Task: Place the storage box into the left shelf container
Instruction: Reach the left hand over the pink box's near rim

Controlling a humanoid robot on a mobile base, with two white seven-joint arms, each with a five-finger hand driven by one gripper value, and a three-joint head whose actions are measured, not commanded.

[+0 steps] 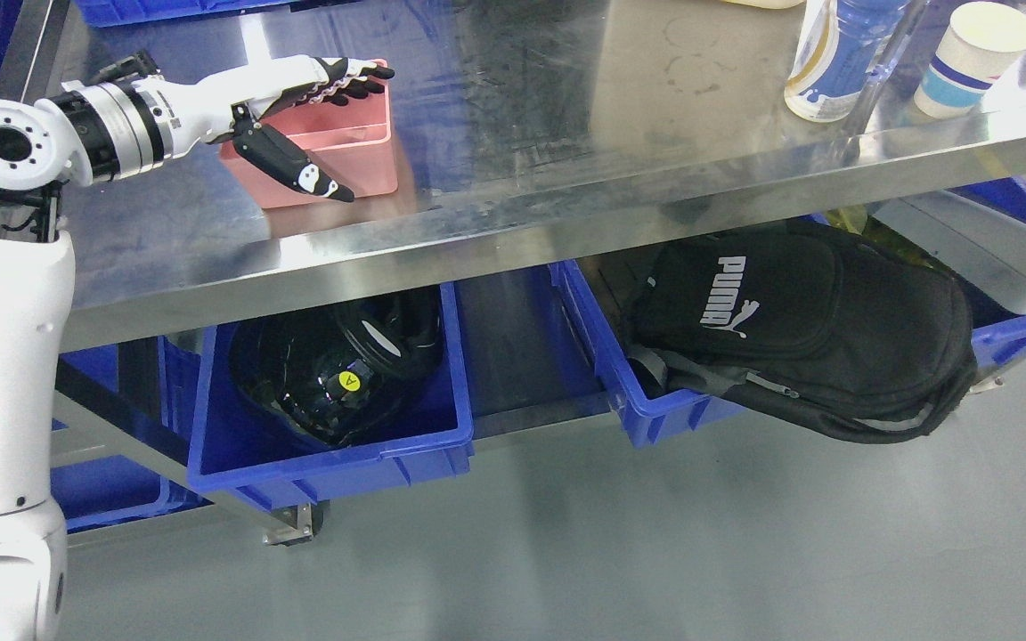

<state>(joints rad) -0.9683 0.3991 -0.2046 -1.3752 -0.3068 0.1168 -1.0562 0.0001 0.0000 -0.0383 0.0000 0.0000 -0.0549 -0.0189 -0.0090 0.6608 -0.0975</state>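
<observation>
Storage box [335,151] sits on the steel table [566,133], left hand [299,116] fingers [362,80] spread open over its rim

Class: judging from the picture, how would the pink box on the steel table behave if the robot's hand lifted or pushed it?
The pink box looks like thin rigid plastic and seems empty, so probably stiff and light. On the smooth steel table it would likely slide rather than tip, being low and wide. The left hand reaches over it, fingers spread.

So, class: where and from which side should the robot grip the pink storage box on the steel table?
Probably by the thin upright walls of the open-topped pink storage box, reached from its left, where the left hand spans it, fingers over the far rim, thumb by the near wall.
</observation>
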